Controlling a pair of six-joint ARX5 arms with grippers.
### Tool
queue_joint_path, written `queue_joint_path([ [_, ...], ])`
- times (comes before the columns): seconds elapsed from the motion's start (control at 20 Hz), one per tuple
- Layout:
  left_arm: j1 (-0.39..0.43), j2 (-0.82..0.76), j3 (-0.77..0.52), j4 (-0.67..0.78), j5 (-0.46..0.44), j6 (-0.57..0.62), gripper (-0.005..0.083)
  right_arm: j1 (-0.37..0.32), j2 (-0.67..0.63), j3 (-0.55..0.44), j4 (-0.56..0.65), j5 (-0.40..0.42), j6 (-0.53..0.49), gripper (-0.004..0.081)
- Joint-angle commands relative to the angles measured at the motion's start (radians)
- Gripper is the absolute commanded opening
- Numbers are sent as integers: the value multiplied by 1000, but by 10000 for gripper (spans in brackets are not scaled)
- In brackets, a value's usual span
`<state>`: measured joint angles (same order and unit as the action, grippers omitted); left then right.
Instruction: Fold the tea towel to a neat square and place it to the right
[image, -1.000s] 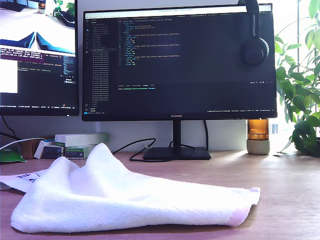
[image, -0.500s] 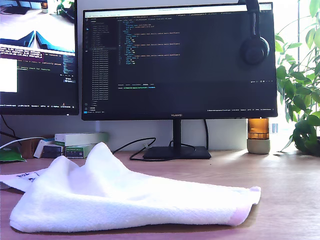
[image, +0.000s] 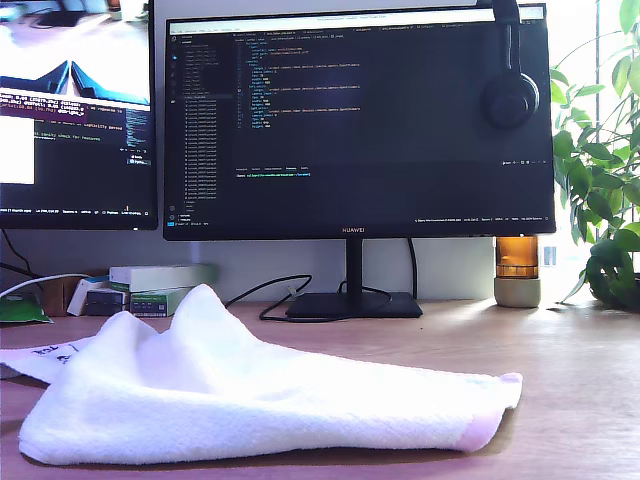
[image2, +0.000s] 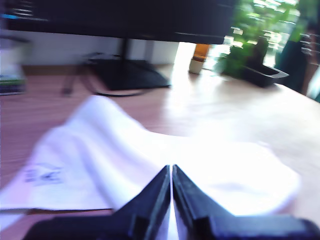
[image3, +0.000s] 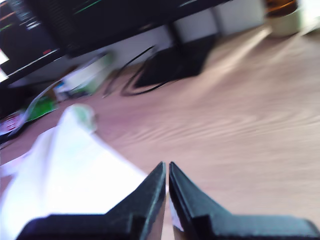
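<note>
Tea towel (image: 250, 400) lies rumpled, unfolded, lower left of exterior view on counter (image: 570, 360). My first gripper (image2: 171, 170) and my second gripper (image3: 166, 167): jaws pinched together, empty. You open wide first, take pink-striped corners, fold flat.

The wooden desk (image: 580, 400) carried the tea towel (image: 250, 400) just ahead of my first gripper (image2: 171, 172); the monitor's base (image: 353, 306) stood well beyond.

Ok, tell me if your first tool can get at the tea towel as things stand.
Probably yes. My first tool hangs shut just over the tea towel, with nothing between them. It must open before it can pinch the cloth.
</note>
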<state>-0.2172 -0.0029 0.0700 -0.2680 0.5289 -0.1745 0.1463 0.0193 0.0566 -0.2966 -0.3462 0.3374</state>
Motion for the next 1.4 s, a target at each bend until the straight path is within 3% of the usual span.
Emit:
queue_joint_path([
  [0.0,-48,8,-9,11,-4,-2,-19,32,52,5,-16,-16,5,-12],
  [0.35,-317,219,-5,148,-116,26,-19,206,352,136,-4,-29,2,-12],
  [0.45,-397,303,-2,194,-159,60,-19,246,470,207,-20,-30,-79,-12],
  [0.55,-472,386,-2,246,-204,90,-19,279,590,277,-69,-29,-232,-11],
  [0.7,-565,499,-2,356,-264,113,-19,320,743,369,-127,-30,-565,-11],
  [0.85,-607,578,0,431,-306,116,-19,378,844,422,-132,67,-1076,-11],
  [1.0,-608,610,3,441,-330,131,-19,418,920,423,-162,121,-1482,14],
  [1.1,-608,613,3,442,-347,131,-19,436,983,423,-173,121,-1648,95],
  [1.2,-608,612,3,446,-367,130,-19,439,1044,423,-164,122,-1780,253],
  [1.35,-608,612,3,449,-367,130,-19,443,1112,423,-82,126,-1888,267],
])
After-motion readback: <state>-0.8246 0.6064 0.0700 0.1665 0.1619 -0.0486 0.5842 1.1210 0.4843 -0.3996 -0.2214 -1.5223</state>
